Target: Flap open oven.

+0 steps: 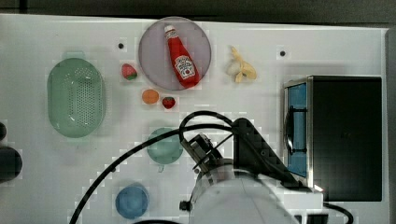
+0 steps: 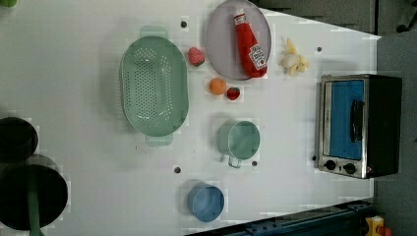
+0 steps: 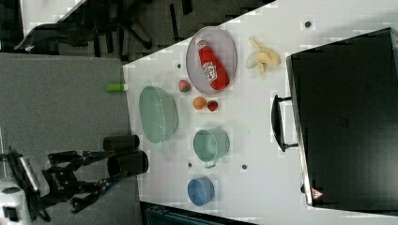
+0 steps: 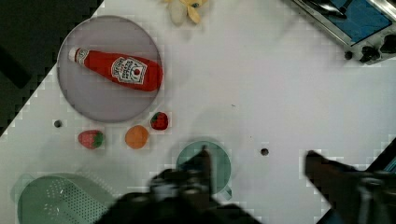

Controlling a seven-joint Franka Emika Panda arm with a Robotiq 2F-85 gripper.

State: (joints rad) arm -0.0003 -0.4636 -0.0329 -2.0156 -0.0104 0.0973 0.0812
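Heinz-style white label on red ketchup bottle (image 4: 116,70), wording unreadable; red warning triangle sign on oven (image 3: 317,193) corner

The white worktop (image 2: 295,128) is carrying the oven (image 2: 359,125), a green colander (image 2: 154,86), a grey plate (image 2: 221,44), a green cup (image 2: 243,140), a blue cup (image 2: 205,201), small fruit pieces and a peeled banana (image 2: 293,60).

The black, silver-fronted oven (image 2: 359,125) stands shut at the left view's right, blue door closed.
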